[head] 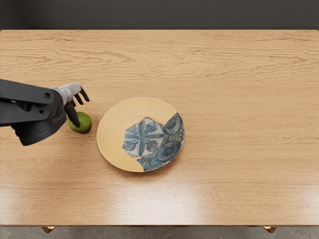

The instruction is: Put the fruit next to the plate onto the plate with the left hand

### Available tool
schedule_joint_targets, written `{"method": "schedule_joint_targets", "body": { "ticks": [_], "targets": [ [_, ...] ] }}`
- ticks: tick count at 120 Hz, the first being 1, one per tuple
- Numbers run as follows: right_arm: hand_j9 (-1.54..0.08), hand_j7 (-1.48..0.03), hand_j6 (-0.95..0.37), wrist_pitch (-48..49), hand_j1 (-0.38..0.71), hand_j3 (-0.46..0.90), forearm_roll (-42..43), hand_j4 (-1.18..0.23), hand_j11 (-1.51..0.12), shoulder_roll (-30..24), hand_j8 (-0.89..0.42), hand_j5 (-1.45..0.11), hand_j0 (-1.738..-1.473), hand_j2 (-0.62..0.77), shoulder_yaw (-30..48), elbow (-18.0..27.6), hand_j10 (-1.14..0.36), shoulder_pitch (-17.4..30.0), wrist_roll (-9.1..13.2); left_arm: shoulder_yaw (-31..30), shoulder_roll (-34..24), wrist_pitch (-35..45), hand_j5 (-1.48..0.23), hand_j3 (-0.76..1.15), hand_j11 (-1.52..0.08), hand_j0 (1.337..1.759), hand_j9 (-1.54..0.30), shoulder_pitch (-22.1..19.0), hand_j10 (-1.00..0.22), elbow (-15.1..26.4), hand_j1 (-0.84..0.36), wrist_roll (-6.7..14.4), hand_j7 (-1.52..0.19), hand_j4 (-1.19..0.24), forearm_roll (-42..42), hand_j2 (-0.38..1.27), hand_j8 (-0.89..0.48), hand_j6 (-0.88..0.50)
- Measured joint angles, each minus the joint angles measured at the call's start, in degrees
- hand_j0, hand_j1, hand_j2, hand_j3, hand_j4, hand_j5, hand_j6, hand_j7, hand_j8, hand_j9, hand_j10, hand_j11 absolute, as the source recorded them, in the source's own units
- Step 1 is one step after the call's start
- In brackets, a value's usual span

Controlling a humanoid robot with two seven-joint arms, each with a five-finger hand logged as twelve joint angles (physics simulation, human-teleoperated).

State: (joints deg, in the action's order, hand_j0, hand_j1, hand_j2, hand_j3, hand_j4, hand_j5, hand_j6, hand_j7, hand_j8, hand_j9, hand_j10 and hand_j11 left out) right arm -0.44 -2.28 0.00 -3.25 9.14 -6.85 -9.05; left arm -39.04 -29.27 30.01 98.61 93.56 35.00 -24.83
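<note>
Green fruit sits on the tabletop just beside the plate; my left hand hovers over it, fingers spread.

— What's carrying everything in front of me?
— My wooden table: pale boards with wavy grain, filling nearly my whole view, its far edge set against a dark background.
— And what lies on it?
— Two things, both left of centre. A round plate, tan with a blue patterned patch over its lower right part (floral, by the look of it), lies flat on the wood. Just beside its left rim sits a small green fruit, resting on the tabletop, not on the plate
</note>
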Motion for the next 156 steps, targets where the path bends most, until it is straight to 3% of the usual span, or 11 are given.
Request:
{"method": "schedule_joint_targets", "body": {
  "ticks": [72, 110, 138, 156],
  "targets": [
    [-0.03, -0.03, -0.02, 0.0, -0.32, 0.0, 0.0, -0.02, -0.03, 0.0, -0.02, -0.03, -1.658, 0.0, 0.0, 0.0, -0.02, 0.0, 0.0, -0.3, 8.2, 0.7, -0.49, 0.0, -0.49, 1.658, -0.49, -6.8, -0.38, -9.2, -0.1, 0.0, -0.49, -0.38, -0.1, 0.08, -0.38, -0.38],
    [-0.03, -0.03, -0.02, 0.0, -0.32, 0.0, 0.0, -0.02, -0.03, 0.0, -0.02, -0.03, -1.658, 0.0, 0.0, 0.0, -0.02, -0.1, 0.0, -0.4, 9.9, 0.8, -0.5, 0.0, -0.5, 1.658, -0.5, -8.6, -0.38, -11.5, -0.11, 0.0, -0.5, -0.38, -0.1, 0.08, -0.38, -0.38],
    [-0.03, -0.03, -0.02, 0.0, -0.32, 0.0, 0.0, -0.02, -0.03, 0.0, -0.02, -0.03, -1.658, 0.0, 0.0, 0.0, -0.02, -0.1, 0.0, -1.3, 10.3, 0.7, -0.62, 0.0, -0.62, 1.657, -0.62, -8.7, -0.48, -12.1, -0.21, 0.0, -0.62, -0.48, -0.1, 0.08, -0.48, -0.48],
    [-0.03, -0.03, -0.02, 0.0, -0.32, 0.0, 0.0, -0.02, -0.03, 0.0, -0.02, -0.03, -1.658, 0.0, 0.0, 0.0, -0.02, -0.1, 0.0, -1.4, 10.2, 0.7, -0.74, 0.0, -0.75, 1.656, -0.75, -8.7, -0.55, -12.1, -0.25, 0.0, -0.75, -0.57, -0.1, 0.19, -0.42, -0.44]
  ]
}}
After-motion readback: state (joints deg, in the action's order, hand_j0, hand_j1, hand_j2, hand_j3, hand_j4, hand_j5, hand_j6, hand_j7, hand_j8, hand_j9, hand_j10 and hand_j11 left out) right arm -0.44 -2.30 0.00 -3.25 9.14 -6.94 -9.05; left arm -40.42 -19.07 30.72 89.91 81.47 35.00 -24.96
